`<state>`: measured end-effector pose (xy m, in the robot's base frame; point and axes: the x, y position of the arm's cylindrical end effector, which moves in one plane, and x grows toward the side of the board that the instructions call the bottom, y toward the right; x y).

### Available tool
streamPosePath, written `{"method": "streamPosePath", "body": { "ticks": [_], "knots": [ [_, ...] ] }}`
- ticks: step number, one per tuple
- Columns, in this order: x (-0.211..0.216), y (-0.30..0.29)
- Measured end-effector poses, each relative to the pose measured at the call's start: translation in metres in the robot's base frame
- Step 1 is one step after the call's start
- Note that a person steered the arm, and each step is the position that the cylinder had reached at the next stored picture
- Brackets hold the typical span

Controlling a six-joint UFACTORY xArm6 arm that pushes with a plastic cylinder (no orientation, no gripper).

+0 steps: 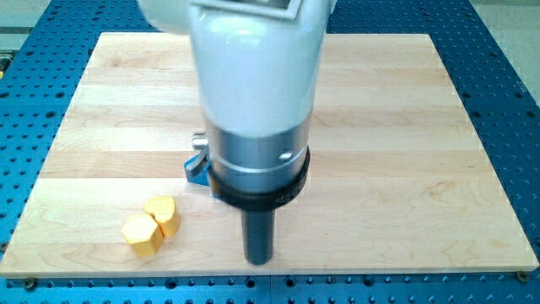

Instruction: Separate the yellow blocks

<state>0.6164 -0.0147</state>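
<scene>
Two yellow blocks lie touching near the board's bottom left. One yellow block (pixel 161 213), roughly hexagonal, sits at the lower left of the pair. The other yellow block (pixel 141 235) sits at its upper right. My tip (pixel 258 258) is the lower end of the dark rod, near the board's bottom edge, to the right of the yellow blocks and apart from them by about a hand's width. A blue block (pixel 197 167) shows partly behind the arm's body, above and to the left of my tip; most of it is hidden.
The arm's white and grey body (pixel 257 93) fills the view's top middle and hides the board behind it. The wooden board (pixel 422 127) lies on a blue perforated table (pixel 515 101).
</scene>
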Motion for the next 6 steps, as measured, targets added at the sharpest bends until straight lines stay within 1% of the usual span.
{"method": "streamPosePath", "body": {
  "ticks": [3,4,6],
  "knots": [
    [0.002,-0.018],
    [0.002,-0.038],
    [0.002,-0.167]
  ]
}}
